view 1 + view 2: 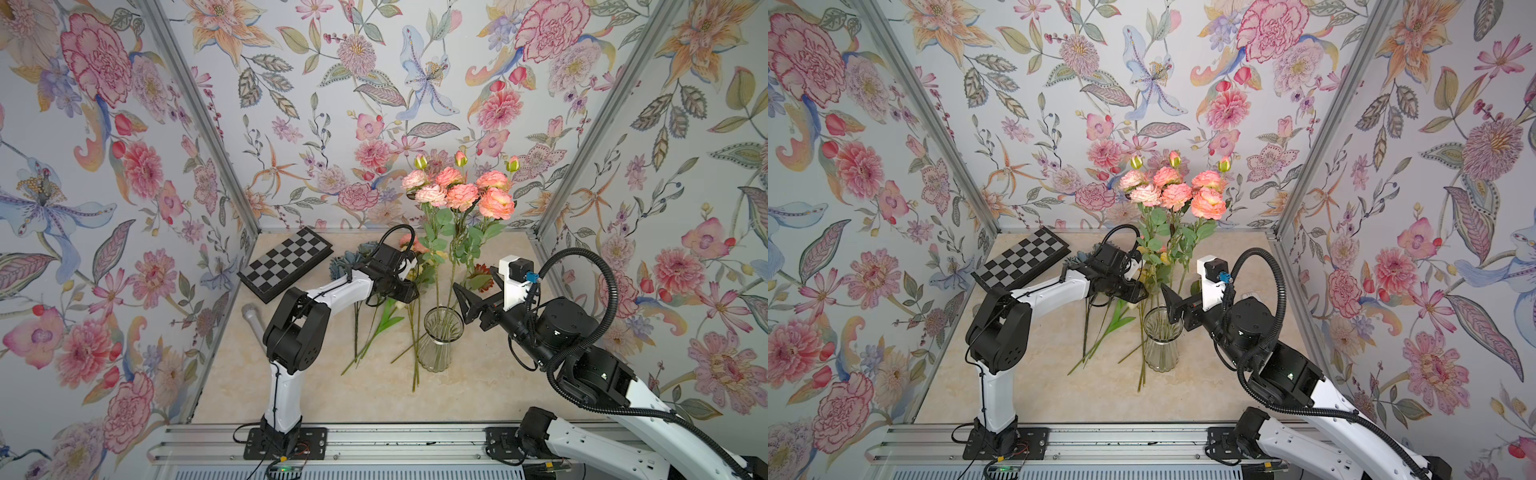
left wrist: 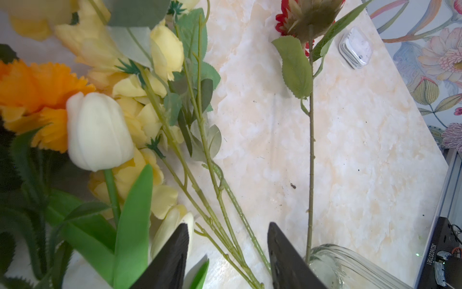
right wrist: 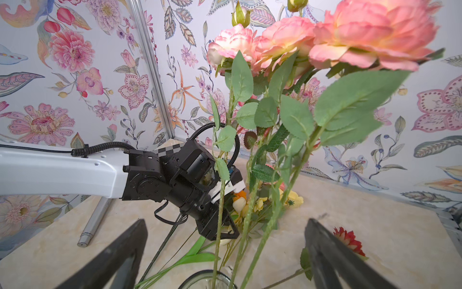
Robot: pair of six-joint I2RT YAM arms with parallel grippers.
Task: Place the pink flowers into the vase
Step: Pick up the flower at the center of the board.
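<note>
The vase (image 1: pixel 439 345) stands up in the middle of the table (image 1: pixel 332 399). The pink flowers (image 1: pixel 461 195) are in it. Their long green stems go down through the rim, and the blooms and buds sit high above the glass in both top views. Nothing else is in the vase. The right gripper (image 3: pixel 226 221) is well above the rim, and its jaws are wide apart, with the pink flowers' stems rising between them and not touched. A pile of other flowers lies flat on the table beside the vase: yellow flowers (image 2: pixel 150 120), an orange one (image 2: pixel 37 87) and a white tulip (image 2: pixel 97 130). The left gripper (image 2: pixel 228 225) hangs low over this pile. Its jaws are partly apart, with thin green stems (image 2: pixel 217 190) lying between them, not pinched. A red flower (image 1: pixel 480 276) lies behind the vase. A chessboard (image 1: pixel 286 264) sits in the far corner.
</note>
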